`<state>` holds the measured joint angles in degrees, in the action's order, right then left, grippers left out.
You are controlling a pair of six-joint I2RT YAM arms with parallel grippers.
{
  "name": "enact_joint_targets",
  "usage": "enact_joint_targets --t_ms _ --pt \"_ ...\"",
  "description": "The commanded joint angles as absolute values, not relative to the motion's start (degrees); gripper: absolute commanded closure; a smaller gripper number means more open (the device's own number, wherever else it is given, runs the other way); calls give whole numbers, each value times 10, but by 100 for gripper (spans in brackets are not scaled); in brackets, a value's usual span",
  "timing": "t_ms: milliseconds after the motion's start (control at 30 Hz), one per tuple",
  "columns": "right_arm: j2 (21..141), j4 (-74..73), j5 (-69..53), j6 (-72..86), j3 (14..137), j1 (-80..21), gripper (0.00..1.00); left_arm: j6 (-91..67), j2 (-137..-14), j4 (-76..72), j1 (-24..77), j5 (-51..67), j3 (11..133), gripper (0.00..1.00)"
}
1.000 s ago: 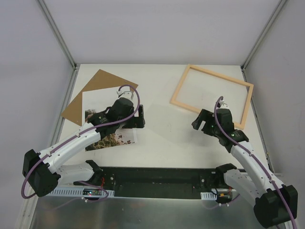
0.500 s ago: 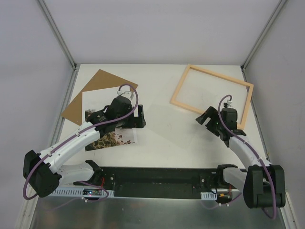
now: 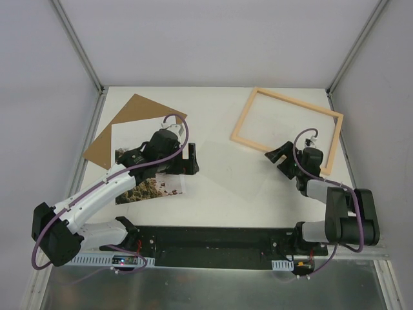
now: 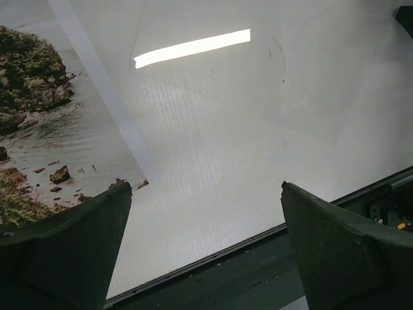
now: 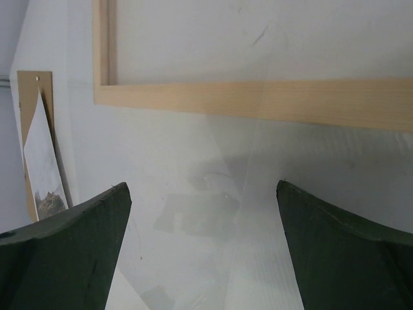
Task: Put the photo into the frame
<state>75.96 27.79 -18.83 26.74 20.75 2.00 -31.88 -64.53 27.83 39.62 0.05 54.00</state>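
Note:
The photo [image 3: 132, 137], a coastal cliff print, lies flat at the left of the table and partly over a brown board. My left gripper [image 3: 193, 159] hovers open at the photo's right edge with nothing between its fingers. In the left wrist view the photo [image 4: 45, 123] fills the left side, and its corner lies by the left finger [image 4: 71, 245] of the gripper [image 4: 206, 194]. The light wooden frame [image 3: 244, 113] lies at the back right. My right gripper [image 3: 277, 161] stands open and empty just in front of it. From the right wrist, the frame [image 5: 258, 100] runs across ahead of the gripper [image 5: 203, 194].
The brown backing board [image 3: 119, 126] sticks out behind the photo at the back left. A faint clear sheet [image 5: 213, 213] seems to lie on the table between the arms. A black rail [image 3: 213, 242] runs along the near edge. Grey walls close in the sides.
The right arm has folded back toward its base, its gripper drawing a little nearer the frame's front edge. The left gripper has shifted very slightly. Both stay open.

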Motion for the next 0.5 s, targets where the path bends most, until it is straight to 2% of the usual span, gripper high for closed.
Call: enact_joint_targets --t_ms 0,167,233,467 --pt "821 419 -217 283 200 25 2 -301 -650 287 388 18 569 1" --pt "930 564 -258 334 200 28 1 -298 -654 294 387 18 582 1" --pt "975 628 -283 363 201 31 5 -297 -655 297 387 18 586 1" --pt "1056 725 -298 430 210 29 7 -297 -656 301 386 18 595 1"
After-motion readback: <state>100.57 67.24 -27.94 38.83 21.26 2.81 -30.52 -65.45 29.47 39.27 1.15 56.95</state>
